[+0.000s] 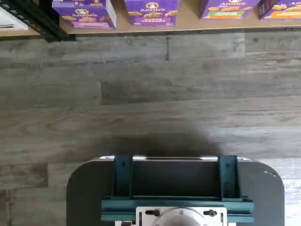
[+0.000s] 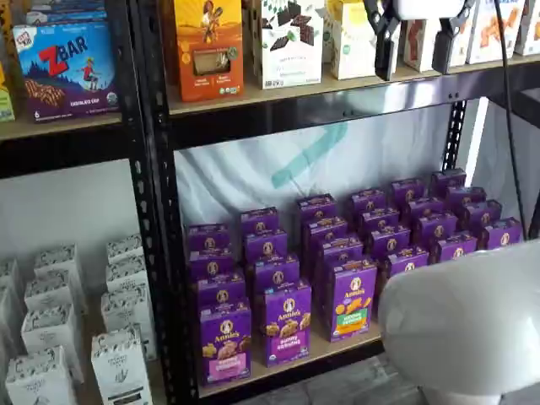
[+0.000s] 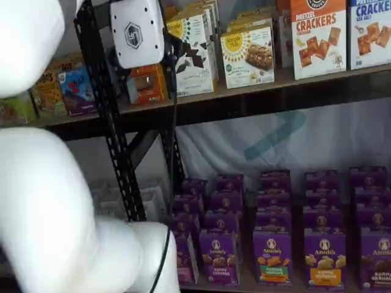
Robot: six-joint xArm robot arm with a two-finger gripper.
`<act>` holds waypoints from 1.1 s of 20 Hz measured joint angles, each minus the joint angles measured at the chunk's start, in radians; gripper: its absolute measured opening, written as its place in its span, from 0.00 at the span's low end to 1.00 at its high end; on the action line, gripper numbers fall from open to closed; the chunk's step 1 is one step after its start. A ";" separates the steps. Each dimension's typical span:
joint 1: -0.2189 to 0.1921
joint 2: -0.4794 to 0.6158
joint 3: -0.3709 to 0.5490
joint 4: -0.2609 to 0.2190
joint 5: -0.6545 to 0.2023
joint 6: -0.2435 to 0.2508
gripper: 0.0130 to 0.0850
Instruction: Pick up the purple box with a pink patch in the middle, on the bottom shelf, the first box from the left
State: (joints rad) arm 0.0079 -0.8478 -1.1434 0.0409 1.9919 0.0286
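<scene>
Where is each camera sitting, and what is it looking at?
Wrist view: on the robot's wrist, facing down at the wood floor and the purple boxes; only the dark mount shows, not the pincer.
Shelf view: in front of the shelves; the open pincer hangs from above, a white arm part low down.
Shelf view: in front too; the big white arm fills one side.
Shared: the purple box with the pink patch shows in both these views.

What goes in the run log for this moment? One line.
phase: start | fingers: open, empty, high by upper shelf | pink-patch box: on bottom shelf, untouched
</scene>
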 joint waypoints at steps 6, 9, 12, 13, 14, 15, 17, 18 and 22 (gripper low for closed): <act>-0.009 -0.009 0.017 0.004 -0.028 -0.008 1.00; 0.007 -0.006 0.035 -0.016 -0.036 0.000 1.00; 0.014 -0.013 0.081 -0.028 -0.067 0.003 1.00; 0.017 -0.017 0.096 -0.031 -0.080 0.005 1.00; 0.020 -0.020 0.114 -0.034 -0.095 0.007 1.00; 0.019 -0.024 0.133 -0.034 -0.112 0.006 1.00; 0.019 -0.027 0.173 -0.034 -0.142 0.007 1.00; 0.023 -0.026 0.193 -0.036 -0.154 0.010 1.00; 0.021 -0.041 0.292 -0.018 -0.247 0.013 1.00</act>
State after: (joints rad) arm 0.0292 -0.8890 -0.8519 0.0231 1.7452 0.0414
